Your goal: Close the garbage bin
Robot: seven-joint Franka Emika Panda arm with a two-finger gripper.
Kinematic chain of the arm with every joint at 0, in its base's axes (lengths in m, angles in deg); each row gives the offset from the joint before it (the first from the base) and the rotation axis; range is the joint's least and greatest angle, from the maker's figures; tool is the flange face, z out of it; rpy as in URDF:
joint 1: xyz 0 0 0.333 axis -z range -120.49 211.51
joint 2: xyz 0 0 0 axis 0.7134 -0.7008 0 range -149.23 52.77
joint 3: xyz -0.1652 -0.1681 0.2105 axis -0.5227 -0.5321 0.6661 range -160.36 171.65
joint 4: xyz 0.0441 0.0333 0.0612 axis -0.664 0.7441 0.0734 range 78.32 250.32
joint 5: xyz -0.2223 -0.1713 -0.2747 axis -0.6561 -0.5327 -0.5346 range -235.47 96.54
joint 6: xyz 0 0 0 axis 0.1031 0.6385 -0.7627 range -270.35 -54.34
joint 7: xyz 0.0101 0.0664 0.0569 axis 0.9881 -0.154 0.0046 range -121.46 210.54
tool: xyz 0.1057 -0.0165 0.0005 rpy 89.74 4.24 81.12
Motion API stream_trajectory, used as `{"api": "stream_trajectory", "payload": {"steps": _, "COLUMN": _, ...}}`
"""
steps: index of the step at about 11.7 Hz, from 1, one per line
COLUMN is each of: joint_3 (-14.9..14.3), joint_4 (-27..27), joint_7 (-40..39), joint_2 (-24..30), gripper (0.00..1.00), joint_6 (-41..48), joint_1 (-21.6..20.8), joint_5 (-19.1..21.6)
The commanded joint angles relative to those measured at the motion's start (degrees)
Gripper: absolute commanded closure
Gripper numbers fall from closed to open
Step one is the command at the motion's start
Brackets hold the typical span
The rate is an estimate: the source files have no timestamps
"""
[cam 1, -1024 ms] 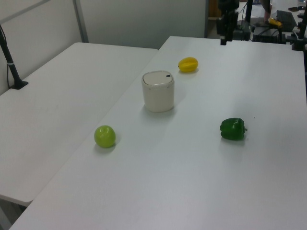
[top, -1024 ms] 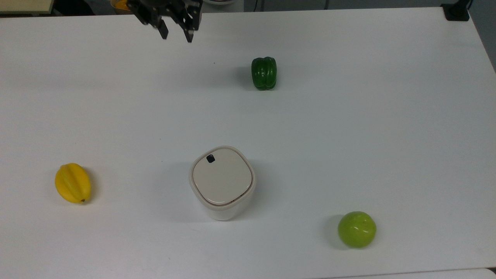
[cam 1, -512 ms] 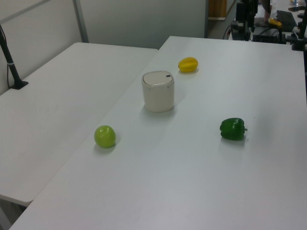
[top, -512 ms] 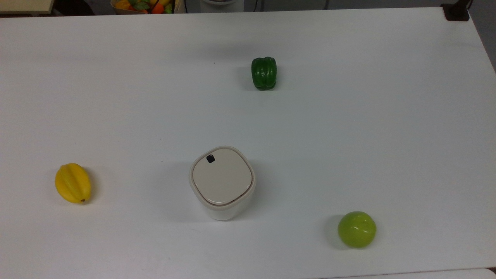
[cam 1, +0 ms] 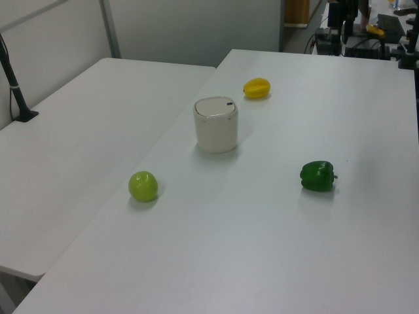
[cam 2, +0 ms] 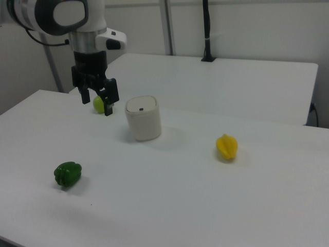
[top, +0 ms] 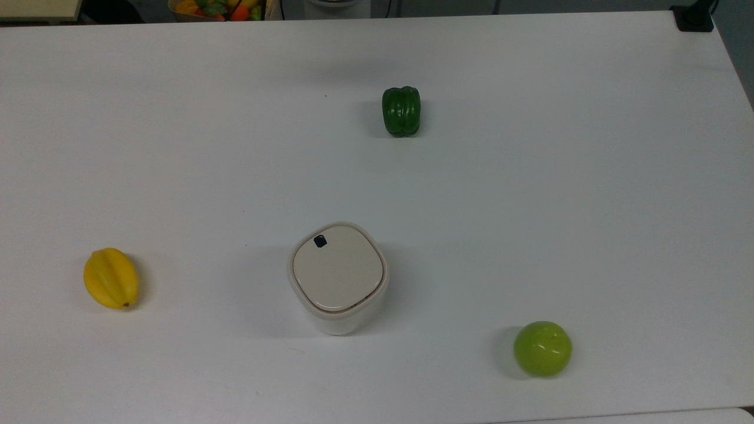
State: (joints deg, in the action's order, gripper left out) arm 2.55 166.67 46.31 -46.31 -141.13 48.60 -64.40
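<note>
— Sitting where, the garbage bin point(top: 337, 278)?

— Mid-table point(top: 530, 194), nearer the top view's bottom edge; its flat beige lid point(top: 337, 273) lies down flush, the black latch point(top: 320, 241) at 1 corner. White, rounded-square, smooth plastic.

— And the gripper point(cam 2: 95, 103)?

— In the right view it hangs above the table, just to the right view's left of the bin, touching nothing; its 2 black fingers point(cam 2: 109, 107) are spread apart, empty. They partly hide the green apple point(cam 2: 98, 104).

— Anything else?

— A ribbed yellow starfruit point(top: 111, 278), a lobed green pepper point(top: 402, 111), all well apart.
</note>
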Motion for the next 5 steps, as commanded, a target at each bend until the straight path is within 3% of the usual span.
{"api": "stream_trajectory", "payload": {"steps": 1, "joint_3": 0.02, "joint_4": 2.22, "joint_7": -0.19, "joint_2": 1.95, "gripper": 0.00, "joint_6": -0.35, "joint_1": 0.08, "joint_5": -0.59}}
{"api": "stream_trajectory", "payload": {"steps": 5, "joint_3": 0.02, "joint_4": 1.43, "joint_7": -0.10, "joint_2": 1.77, "gripper": 0.00, "joint_6": -0.44, "joint_1": 0.86, "joint_5": -0.06}}
